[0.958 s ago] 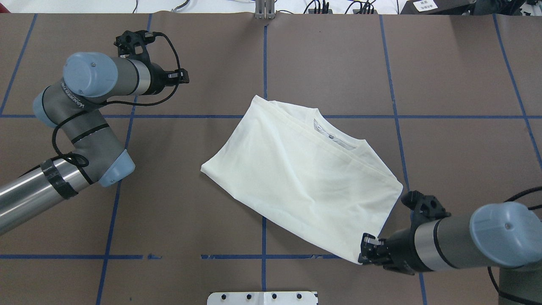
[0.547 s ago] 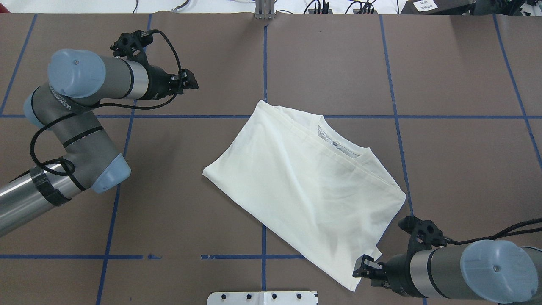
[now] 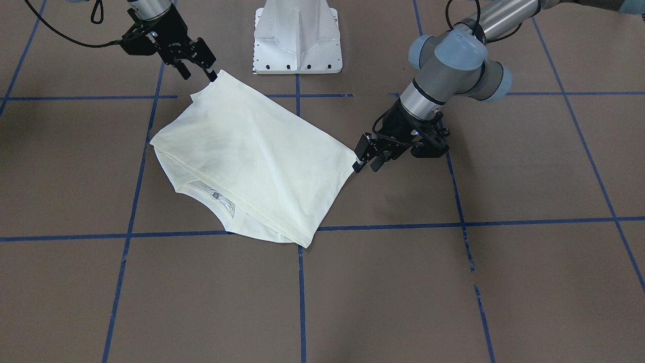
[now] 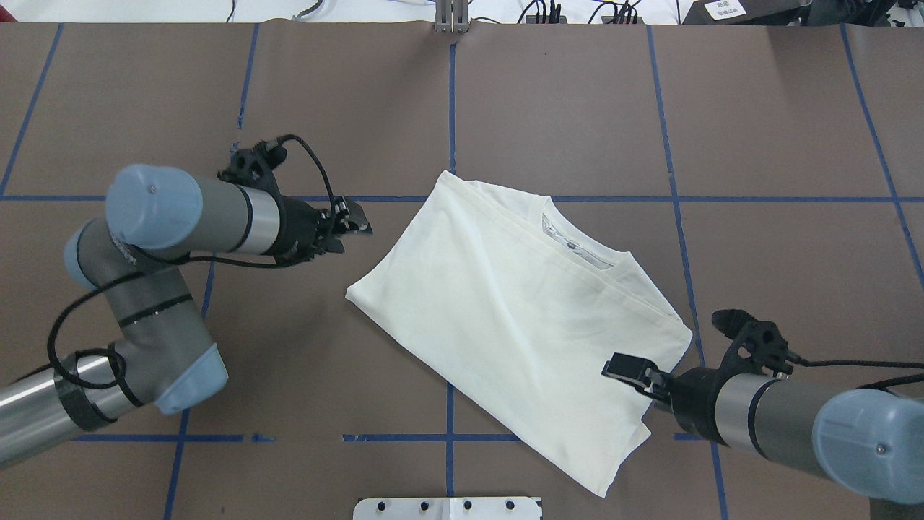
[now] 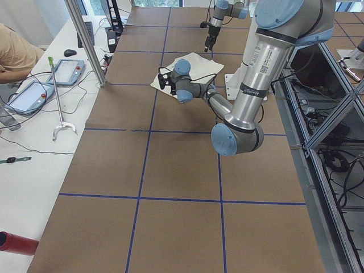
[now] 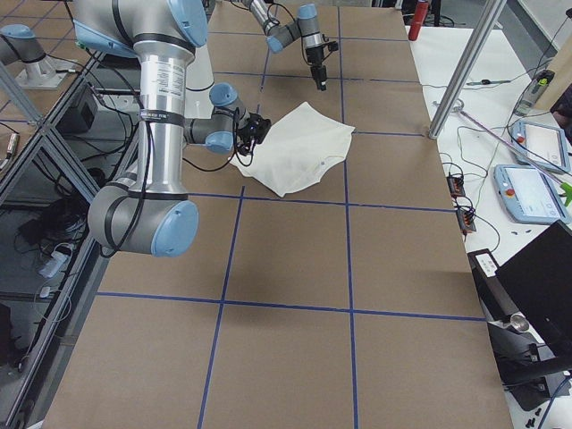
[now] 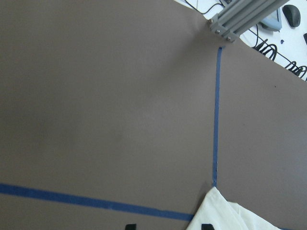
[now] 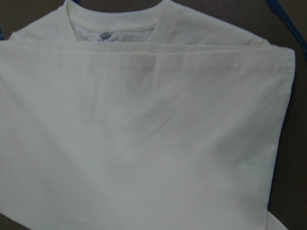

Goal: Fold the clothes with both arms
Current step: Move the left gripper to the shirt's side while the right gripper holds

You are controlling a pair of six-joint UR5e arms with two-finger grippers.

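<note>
Nearest the robot, your right gripper [image 3: 199,74] hangs with its jaws apart and empty, above the near end of the T-shirt [image 4: 505,310]. The cream shirt lies folded on the brown table [image 4: 758,108], plain side up, reaching from under that gripper across to your left gripper [image 3: 366,165]. That one is spread too and holds nothing. The shirt's side corner lies well below its fingertips, nearer to you. Farther out, ahead of the right gripper, the ribbed collar [image 4: 577,249] peeks from under the folded layer.
</note>
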